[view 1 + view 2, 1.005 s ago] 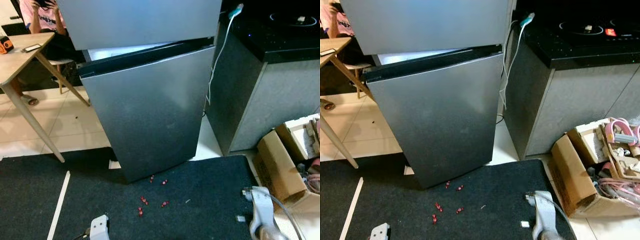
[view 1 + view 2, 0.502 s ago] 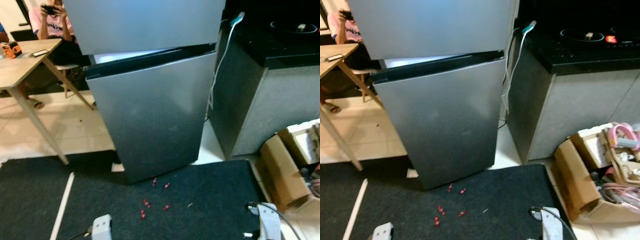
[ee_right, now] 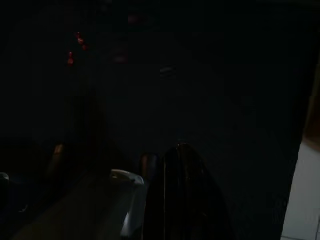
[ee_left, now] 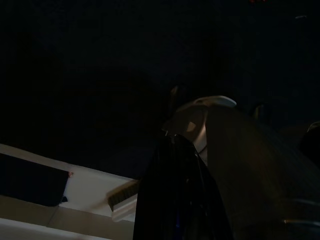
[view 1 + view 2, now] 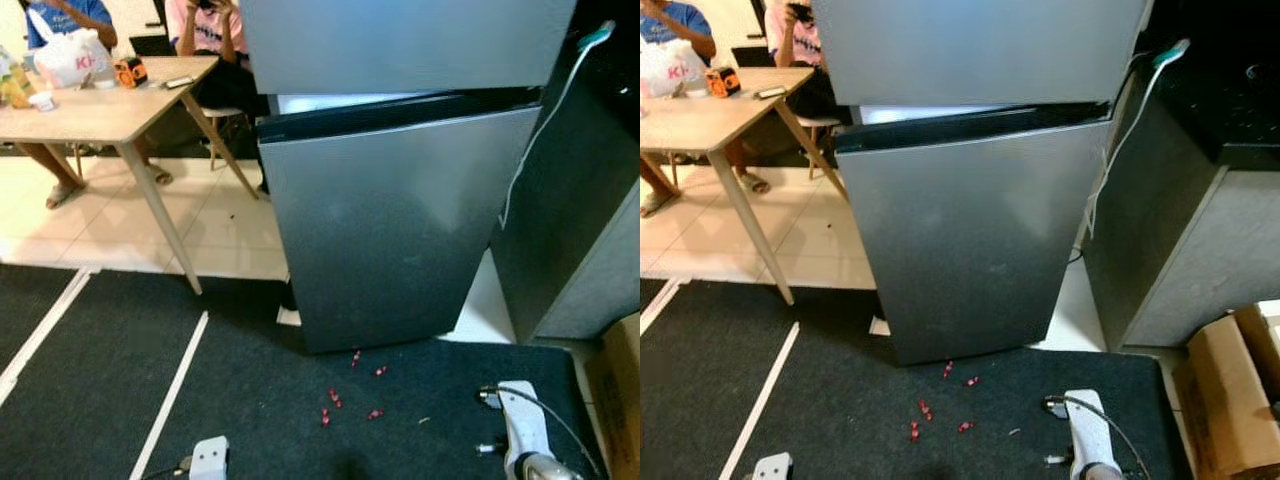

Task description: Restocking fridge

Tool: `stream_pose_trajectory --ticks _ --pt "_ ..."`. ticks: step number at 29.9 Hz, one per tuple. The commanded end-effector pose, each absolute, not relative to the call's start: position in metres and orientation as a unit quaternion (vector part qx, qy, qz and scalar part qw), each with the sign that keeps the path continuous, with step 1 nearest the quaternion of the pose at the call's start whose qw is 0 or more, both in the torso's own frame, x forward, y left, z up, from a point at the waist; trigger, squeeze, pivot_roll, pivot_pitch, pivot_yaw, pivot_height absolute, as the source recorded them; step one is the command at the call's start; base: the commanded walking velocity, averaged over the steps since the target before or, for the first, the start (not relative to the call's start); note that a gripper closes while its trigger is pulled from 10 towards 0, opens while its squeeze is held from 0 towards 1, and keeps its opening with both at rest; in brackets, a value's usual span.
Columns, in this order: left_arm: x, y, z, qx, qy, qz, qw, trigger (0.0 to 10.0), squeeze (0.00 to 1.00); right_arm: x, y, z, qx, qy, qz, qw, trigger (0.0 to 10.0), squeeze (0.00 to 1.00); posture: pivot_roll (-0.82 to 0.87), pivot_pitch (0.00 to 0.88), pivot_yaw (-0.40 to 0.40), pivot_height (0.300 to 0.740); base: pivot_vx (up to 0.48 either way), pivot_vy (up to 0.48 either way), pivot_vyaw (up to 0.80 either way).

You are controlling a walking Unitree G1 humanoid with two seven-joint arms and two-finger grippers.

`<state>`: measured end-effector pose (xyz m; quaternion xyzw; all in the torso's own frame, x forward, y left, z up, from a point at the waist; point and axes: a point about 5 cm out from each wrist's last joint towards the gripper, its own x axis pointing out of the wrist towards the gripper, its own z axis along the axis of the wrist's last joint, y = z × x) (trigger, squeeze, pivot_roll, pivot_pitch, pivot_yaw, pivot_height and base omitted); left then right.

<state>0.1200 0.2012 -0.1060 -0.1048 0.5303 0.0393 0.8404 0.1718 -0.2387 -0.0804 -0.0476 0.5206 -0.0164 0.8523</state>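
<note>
Idle grippers above dark mat [image 5: 250, 400]

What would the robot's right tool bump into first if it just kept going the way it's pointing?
Probably the dark mat. The right tool hangs low and points down at it, near the small red bits. That view is very dark, so depth is uncertain.

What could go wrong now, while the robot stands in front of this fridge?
1. The small red pieces scattered on the dark mat lie before the silver fridge's lower door; a step there might slip.
2. That door is slightly ajar and may swing.
3. The white cable hanging beside the fridge could snag an arm.
</note>
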Motion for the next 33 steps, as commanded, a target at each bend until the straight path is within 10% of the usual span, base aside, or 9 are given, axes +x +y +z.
stream_pose_trajectory --ticks 1,33 --pt "0.118 0.204 -0.106 -0.093 0.531 0.041 0.841 10.0 0.00 0.169 -0.238 -0.082 -0.049 0.524 -0.015 0.850 10.0 0.00 -0.01 0.000 0.022 0.740 0.000 0.000 0.68" --pt "0.122 0.205 -0.104 -0.131 0.521 0.046 0.842 10.0 0.00 0.157 -0.239 -0.087 -0.038 0.534 -0.033 0.844 10.0 0.00 -0.03 0.000 0.030 0.740 0.000 0.000 0.51"
